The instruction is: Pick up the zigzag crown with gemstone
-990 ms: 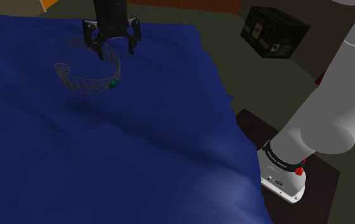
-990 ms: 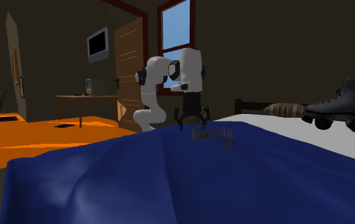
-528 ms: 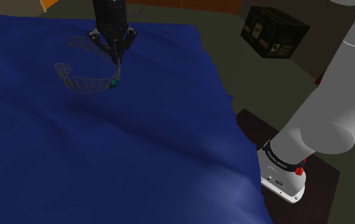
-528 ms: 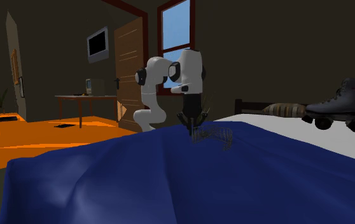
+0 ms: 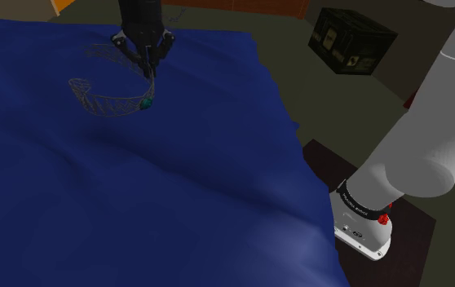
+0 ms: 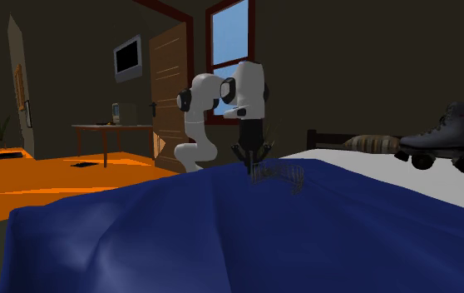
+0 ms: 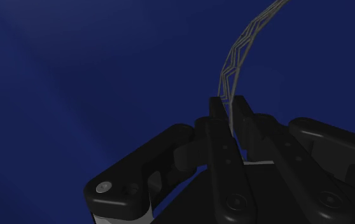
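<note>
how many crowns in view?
1. The zigzag wire crown, with a green gemstone, sits toward the far end of the blue cover in the shoulder view, its band clasped in the gripper jaws. No other is seen.

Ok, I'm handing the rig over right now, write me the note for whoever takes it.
Gripper: fingers shut on the crown, clasping its wire band.
The crown sits low at the blue bedcover, green gemstone toward the shoulder view's right; unclear whether it has left the cover.
Done: reach, grasp.
Left: lift it clear.
</note>
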`<state>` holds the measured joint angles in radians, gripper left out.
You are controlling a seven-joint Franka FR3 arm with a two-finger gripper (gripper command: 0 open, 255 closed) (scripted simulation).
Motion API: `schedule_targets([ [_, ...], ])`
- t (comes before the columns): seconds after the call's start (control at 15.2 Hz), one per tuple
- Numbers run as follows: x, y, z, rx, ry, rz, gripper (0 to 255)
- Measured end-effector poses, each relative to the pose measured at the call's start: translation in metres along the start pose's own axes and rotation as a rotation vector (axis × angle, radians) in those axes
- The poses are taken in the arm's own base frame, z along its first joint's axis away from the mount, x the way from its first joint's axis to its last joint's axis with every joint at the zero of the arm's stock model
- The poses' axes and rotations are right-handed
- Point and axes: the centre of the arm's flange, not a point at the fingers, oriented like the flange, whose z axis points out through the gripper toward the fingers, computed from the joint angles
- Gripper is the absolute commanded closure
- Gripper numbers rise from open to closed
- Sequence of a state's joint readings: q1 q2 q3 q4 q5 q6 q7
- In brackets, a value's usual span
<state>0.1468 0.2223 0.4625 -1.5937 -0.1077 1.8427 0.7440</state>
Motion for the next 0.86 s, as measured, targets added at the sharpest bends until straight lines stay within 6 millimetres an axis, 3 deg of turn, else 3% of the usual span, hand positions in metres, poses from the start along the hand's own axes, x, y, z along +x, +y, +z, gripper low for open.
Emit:
schedule_targets([
  [0.86, 0.003, -0.003, -0.066, 0.000, 0.000, 0.000, 255],
])
